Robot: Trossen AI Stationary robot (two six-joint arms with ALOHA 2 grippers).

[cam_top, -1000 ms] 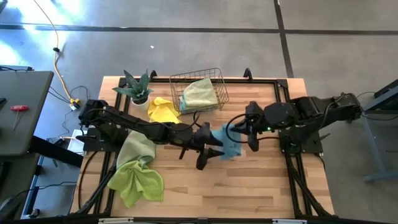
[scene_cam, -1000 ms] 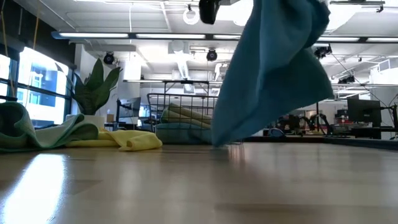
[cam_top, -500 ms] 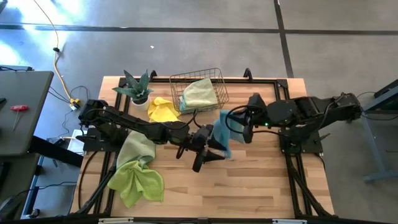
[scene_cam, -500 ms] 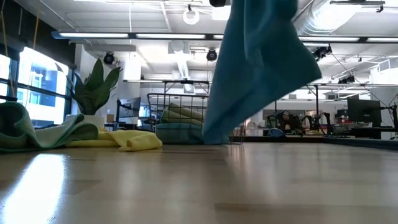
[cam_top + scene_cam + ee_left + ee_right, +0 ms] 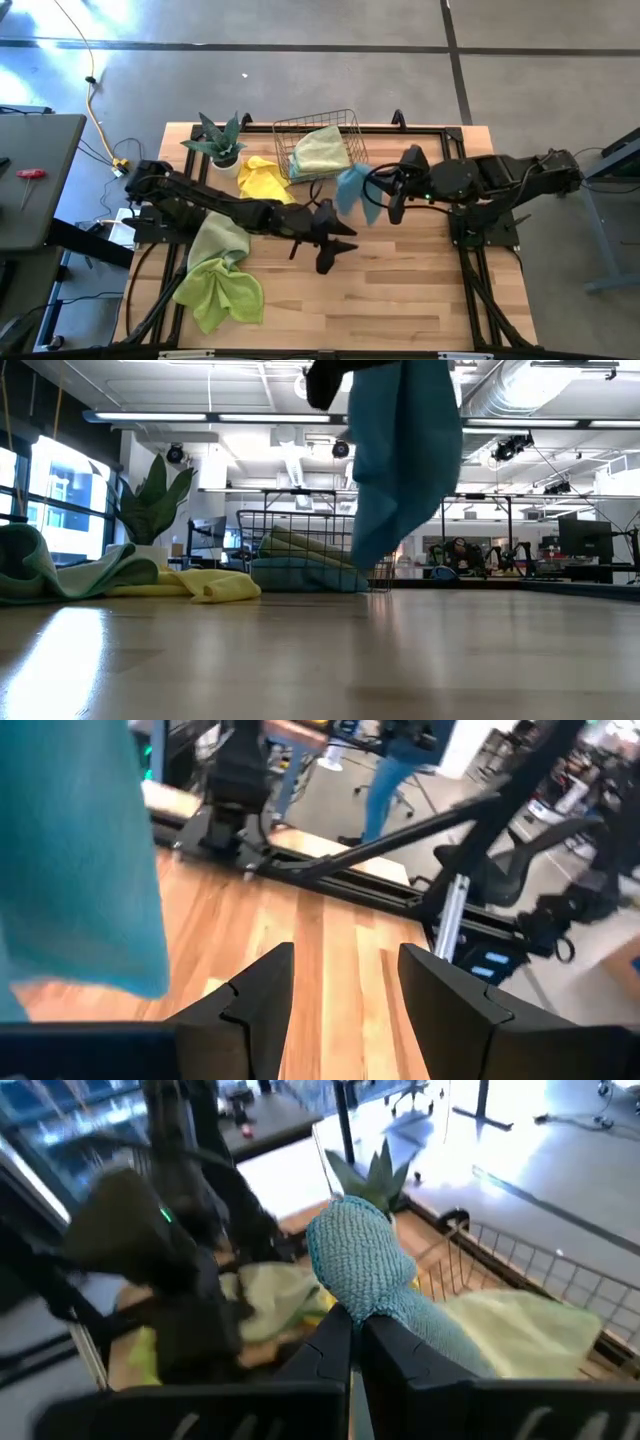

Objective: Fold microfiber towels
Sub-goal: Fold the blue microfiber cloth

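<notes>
Wooden table [image 5: 400, 300], frame centre | my right gripper [image 5: 388, 205] pinched shut on blue towel [image 5: 352, 190], dangling | left gripper [image 5: 335, 252] open, empty | step: lifting to spread | next: lay flat

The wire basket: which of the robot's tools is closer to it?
The right. The right tool hangs beside the wire basket, shut on the blue towel. The left tool sits open farther off, over the table's middle.
</notes>
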